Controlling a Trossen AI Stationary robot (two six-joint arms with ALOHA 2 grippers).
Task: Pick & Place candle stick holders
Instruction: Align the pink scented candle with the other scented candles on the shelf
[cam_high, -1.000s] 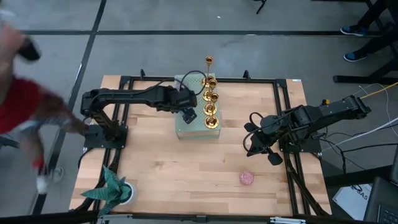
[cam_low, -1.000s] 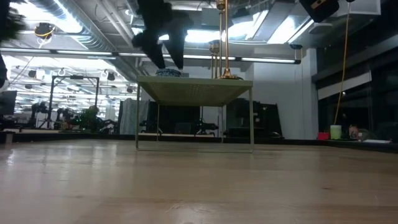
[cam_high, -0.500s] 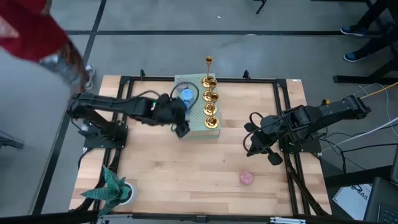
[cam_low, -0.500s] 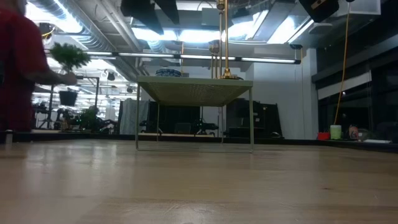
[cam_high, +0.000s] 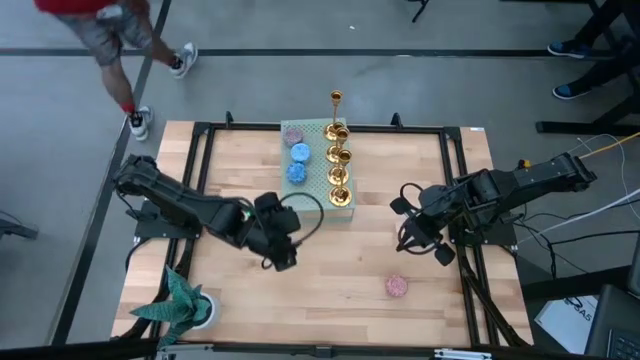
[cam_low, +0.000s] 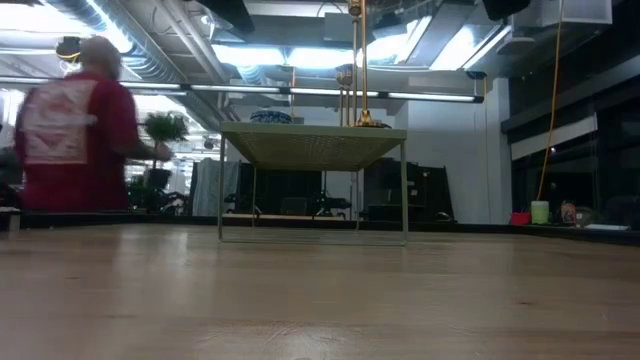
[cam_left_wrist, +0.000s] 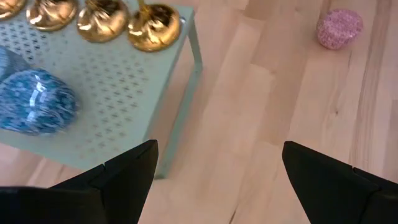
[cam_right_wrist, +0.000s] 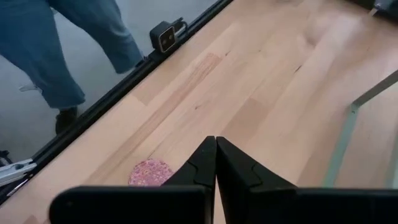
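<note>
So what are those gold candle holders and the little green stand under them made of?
The candle holders look like polished brass or gold-plated metal: mirror-bright, with sharp reflections. The stand looks like painted sheet metal, matte pale green, punched with rows of small holes, on thin legs. Neither can be confirmed by sight alone.

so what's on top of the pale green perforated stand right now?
On the pale green perforated metal stand: a row of shiny gold candle stick holders along one edge, two round blue discs and a pink disc beside them. Under its top cannot be seen from above.
</note>
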